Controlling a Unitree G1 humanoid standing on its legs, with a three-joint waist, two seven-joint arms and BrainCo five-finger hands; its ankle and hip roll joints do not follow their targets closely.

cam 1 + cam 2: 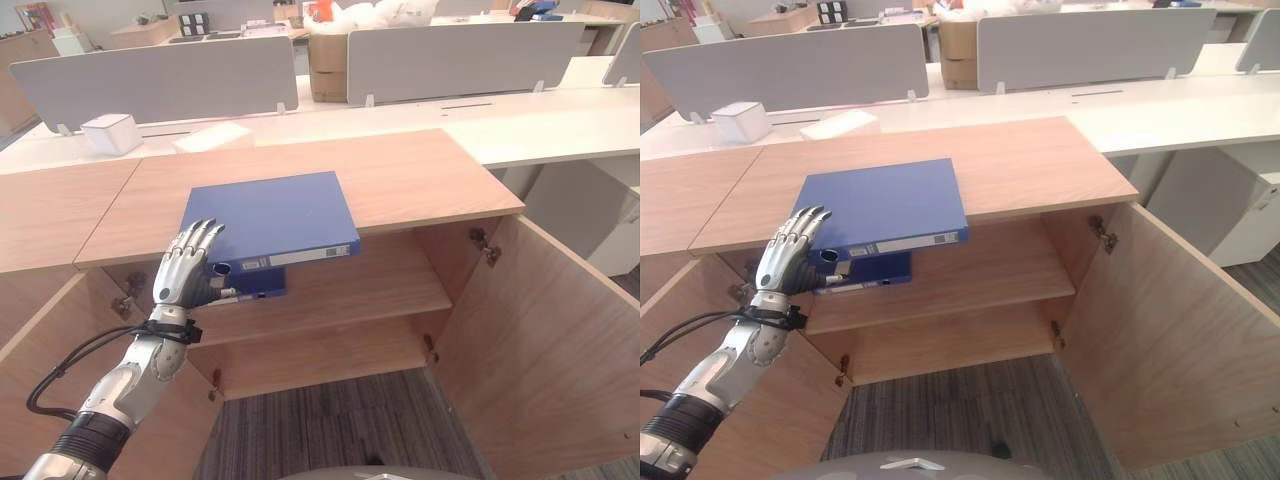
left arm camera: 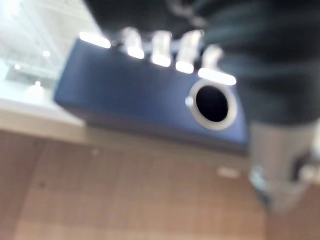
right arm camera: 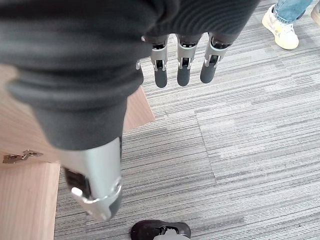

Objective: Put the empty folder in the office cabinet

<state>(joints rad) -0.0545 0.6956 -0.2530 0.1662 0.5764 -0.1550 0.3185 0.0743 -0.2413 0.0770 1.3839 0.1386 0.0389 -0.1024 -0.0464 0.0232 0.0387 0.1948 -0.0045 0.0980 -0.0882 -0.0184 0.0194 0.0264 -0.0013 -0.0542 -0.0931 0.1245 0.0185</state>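
The blue folder [image 1: 268,220] lies flat on the wooden top of the cabinet [image 1: 420,175], a little left of the centre of the head views, with its spine end jutting out over the cabinet's front edge. That spine faces the camera and carries a pale label strip and a round finger hole, which the left wrist view shows close up [image 2: 212,104].

The left hand [image 1: 186,268] comes up from the lower left of the frame and is open beside the folder at its near left corner: the silver fingers are spread by the top cover while the thumb is near the spine, but the hand is not gripping the folder.

Just under the overhanging spine, a second dark blue binder [image 1: 258,285] lies on the upper shelf [image 1: 350,290] inside the cabinet, at the shelf's left part; the shelf's right part is bare wood. A lower shelf shows beneath it. The cabinet's right door [image 1: 545,340] stands wide open at the right of the frame.

On the white desk behind the cabinet, upper left, stands a small white box [image 1: 112,133].

The right hand [image 3: 182,62] hangs over grey carpet [image 3: 240,150] with its fingers straight and loose, holding nothing. A person's pale shoe [image 3: 280,27] shows in the upper right corner of the right wrist view.
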